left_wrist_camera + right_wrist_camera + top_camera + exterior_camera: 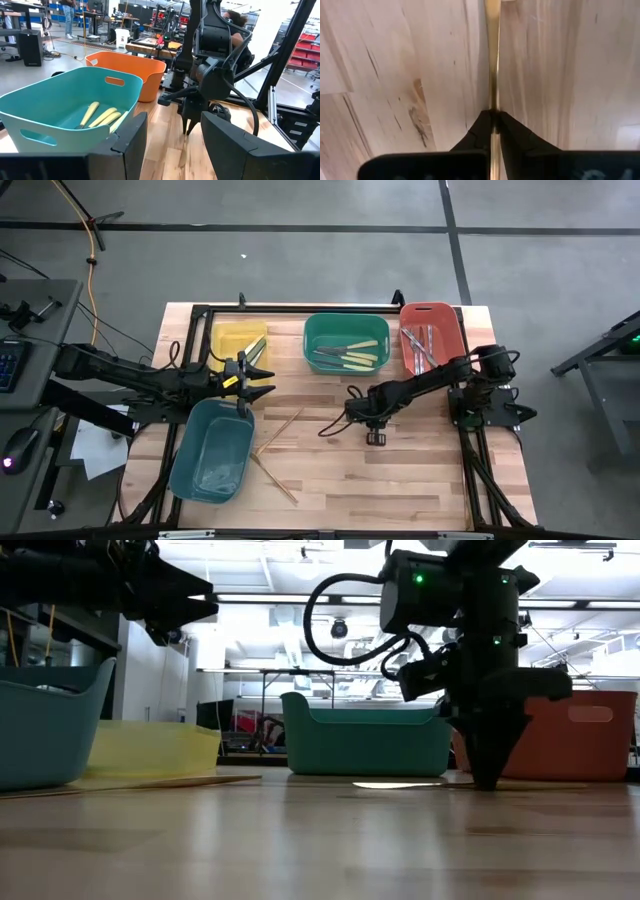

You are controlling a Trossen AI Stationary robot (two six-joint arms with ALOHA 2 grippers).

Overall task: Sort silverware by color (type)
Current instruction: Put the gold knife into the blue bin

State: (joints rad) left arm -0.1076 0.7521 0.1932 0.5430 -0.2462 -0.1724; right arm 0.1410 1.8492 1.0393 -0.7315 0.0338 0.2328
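Observation:
My right gripper [493, 119] stands on the table middle, near side of the green bin [347, 330], pointing down and shut on a thin shiny metal utensil [493, 55]. It shows in the low view [490, 780] with its tip at the tabletop. My left gripper [264, 380] hovers open and empty between the yellow bin [232, 332] and the teal-blue bin [212, 450]. Two tan utensils [282, 430] [273, 473] lie flat on the table. Yellow-handled utensils [102, 117] lie in the green bin, silver ones [420, 345] in the red bin. My right gripper pinches the shiny metal utensil between its two fingertips, which come from above, pointing down, one on each side of the thin shaft [493, 102]. The utensil runs on ahead of the fingers, close over the wooden tabletop; whether it is lifted clear I cannot tell.
Four bins stand on the table: yellow, green and red [432, 315] along the far edge, teal-blue near the left. A black frame rail [300, 308] runs behind them. Bare wood [400, 480] lies toward the near edge. Workshop benches and shelves fill the room beyond.

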